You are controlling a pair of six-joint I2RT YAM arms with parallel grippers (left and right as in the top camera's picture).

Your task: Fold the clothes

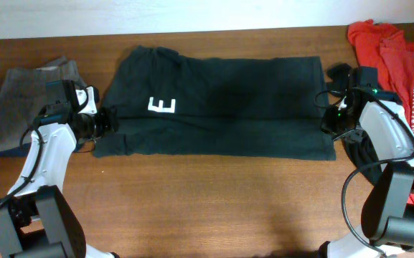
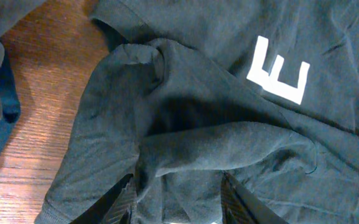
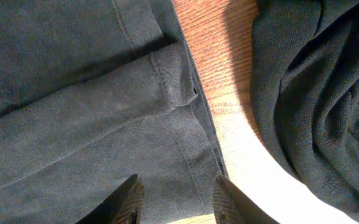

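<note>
Black T-shirt [image 1: 221,104] with white "E" [image 1: 161,107], both arms' fingers [image 2: 120,202] [image 3: 126,199] pinching its hems.

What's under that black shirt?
Brown table shows all around the black shirt, so it presumably lies on that. Anything beneath the cloth is covered and can't be seen.

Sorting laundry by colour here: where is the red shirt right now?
In the overhead view the red shirt lies bunched at the table's far right corner, just beyond the right gripper and the black T-shirt.
</note>
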